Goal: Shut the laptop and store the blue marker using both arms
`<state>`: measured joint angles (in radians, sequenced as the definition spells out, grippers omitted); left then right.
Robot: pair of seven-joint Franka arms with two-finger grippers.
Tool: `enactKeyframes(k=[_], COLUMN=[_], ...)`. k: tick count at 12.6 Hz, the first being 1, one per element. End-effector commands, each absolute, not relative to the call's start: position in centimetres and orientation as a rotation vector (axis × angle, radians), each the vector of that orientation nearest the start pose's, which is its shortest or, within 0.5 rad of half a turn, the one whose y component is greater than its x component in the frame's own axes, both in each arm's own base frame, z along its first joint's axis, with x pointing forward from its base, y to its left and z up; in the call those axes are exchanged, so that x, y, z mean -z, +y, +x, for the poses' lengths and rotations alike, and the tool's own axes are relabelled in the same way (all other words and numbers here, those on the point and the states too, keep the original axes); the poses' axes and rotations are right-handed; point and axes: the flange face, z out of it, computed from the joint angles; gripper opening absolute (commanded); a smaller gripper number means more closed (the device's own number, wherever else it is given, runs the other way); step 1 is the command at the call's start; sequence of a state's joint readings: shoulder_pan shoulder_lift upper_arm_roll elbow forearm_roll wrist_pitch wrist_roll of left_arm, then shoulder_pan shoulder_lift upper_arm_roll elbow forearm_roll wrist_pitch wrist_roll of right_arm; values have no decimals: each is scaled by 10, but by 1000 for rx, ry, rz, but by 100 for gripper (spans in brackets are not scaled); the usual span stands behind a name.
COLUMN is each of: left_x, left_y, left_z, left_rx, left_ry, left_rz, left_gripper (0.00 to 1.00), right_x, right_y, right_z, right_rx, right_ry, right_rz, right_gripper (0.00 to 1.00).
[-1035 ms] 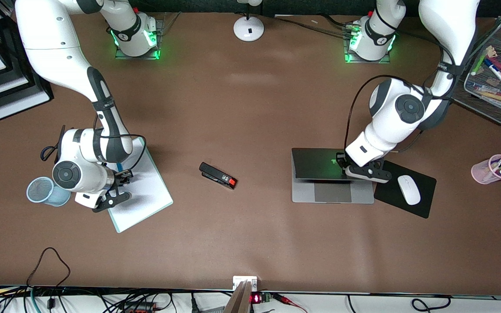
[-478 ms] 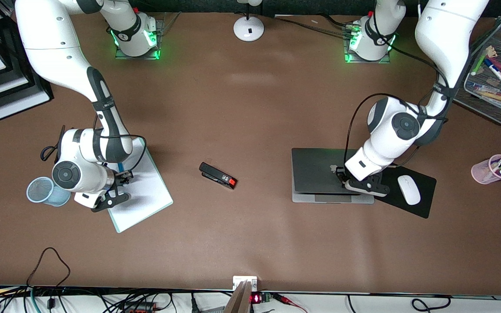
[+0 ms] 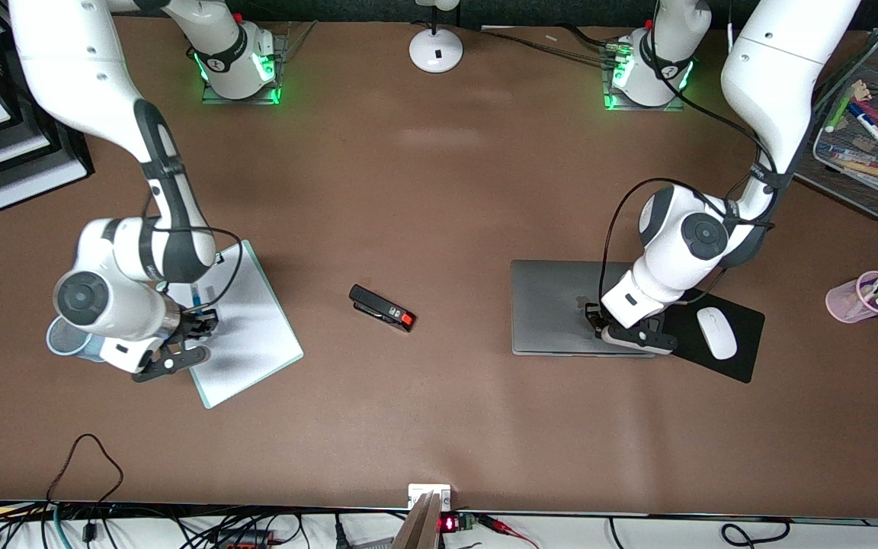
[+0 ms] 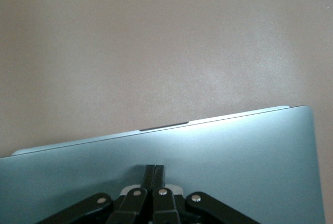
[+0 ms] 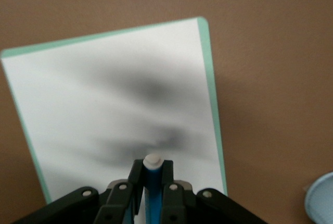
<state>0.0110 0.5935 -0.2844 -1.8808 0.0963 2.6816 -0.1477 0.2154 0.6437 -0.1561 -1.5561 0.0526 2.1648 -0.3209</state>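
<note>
Front view: the laptop (image 3: 561, 316) lies almost shut on the table toward the left arm's end, its silver lid up, just beside a black mouse pad (image 3: 744, 339) that carries a white mouse (image 3: 716, 332). The left gripper (image 3: 599, 320) rests on the lid near the edge closest to the pad. In the left wrist view its fingers (image 4: 154, 174) are pressed together with nothing between them, tips down on the lid (image 4: 208, 151).

Toward the right arm's end, the right gripper (image 3: 197, 319) hangs over a white clipboard (image 3: 248, 328) with a green rim. The blue marker (image 3: 196, 297) is clamped between its fingers; in the right wrist view the marker (image 5: 152, 182) lies roughly level between the two fingers (image 5: 136, 174) with its pale end pointing to the top of the picture, and it seems to be lifted clear of the board, though the gap itself is hard to judge. A mesh cup (image 3: 65, 339) stands just beside the clipboard, partly covered by the right arm, and its rim (image 5: 320, 200) shows at the edge of the right wrist view.

A black stapler (image 3: 382, 308) with a red tip lies on the table between the clipboard and the laptop, well apart from both. A pink cup (image 3: 862, 299) of pens stands nearer the table's end than the mouse pad.
</note>
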Motion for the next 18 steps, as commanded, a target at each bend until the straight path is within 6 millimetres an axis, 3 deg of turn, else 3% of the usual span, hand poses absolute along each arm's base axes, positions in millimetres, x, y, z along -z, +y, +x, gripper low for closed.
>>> enactKeyframes(k=[1,6,8,9,14,16,18], left_x=[-213,-193,-189,-188,-184,-205,-239], left_y=[-172,-172,-170,-171,-164,-158,-155], left_z=[651,653,653,652,652,654,653], left_rx=[365,408,404,403,389,358,259], left_ry=[298,294,294,296,294,291,313], left_rz=[-3236,-3247,-3244,-3243,-3237,-3221,-3188], left_gripper=[0,0,0,0,0,0,0], right_x=[-324,-427,-480,-493,-495,-491,-480], right_y=[56,12,8,5,-97,-126,-157], right_z=[688,673,670,668,663,659,652], right_rx=[-33,62,195,243,426,494,565], right_ry=[-675,-914,-1049,-1089,-1329,-1424,-1463], right_rz=[-3103,-3008,-2941,-2883,-2649,-2561,-2448], right_gripper=[0,0,0,0,0,0,0])
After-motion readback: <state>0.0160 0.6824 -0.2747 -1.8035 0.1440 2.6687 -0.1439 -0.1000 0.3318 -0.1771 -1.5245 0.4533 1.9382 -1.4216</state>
